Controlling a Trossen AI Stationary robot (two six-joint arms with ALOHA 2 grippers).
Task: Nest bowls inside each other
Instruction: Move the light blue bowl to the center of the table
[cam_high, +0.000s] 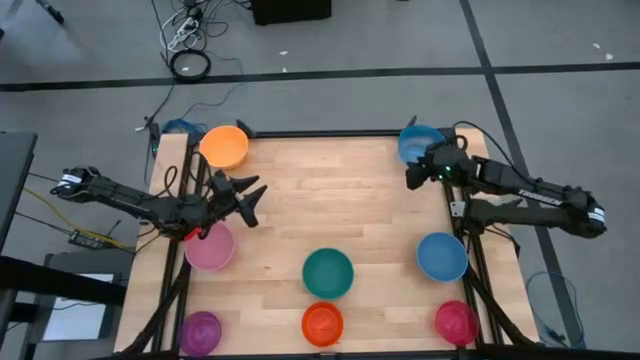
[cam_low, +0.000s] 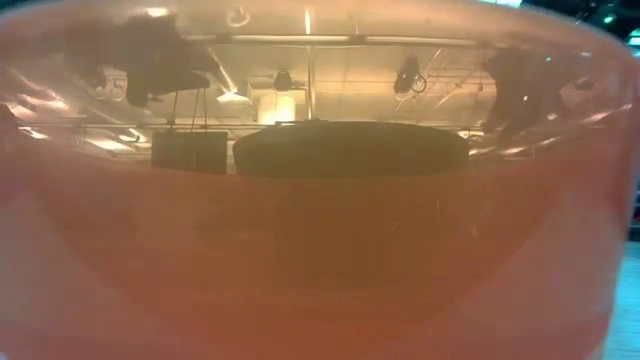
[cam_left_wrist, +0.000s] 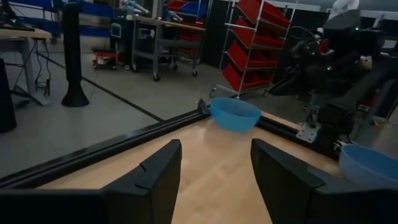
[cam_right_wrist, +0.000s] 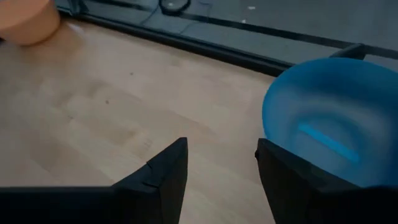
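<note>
Right gripper (cam_right_wrist: 217, 168) open, empty, just beside blue bowl (cam_right_wrist: 336, 118) at upper right — misjudge the rim and you'll shove it off table (cam_high: 330, 200) edge. Left gripper (cam_high: 245, 195) open too, idle mid-left.

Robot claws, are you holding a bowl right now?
No. The left gripper is open over bare wood. The right gripper is open too, right beside a blue bowl at the table's corner, gripping nothing.

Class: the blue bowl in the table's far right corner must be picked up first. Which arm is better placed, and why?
Probably the right. Its open right gripper hovers right beside the blue bowl, while the open left gripper sits across the table near the orange bowl.
</note>
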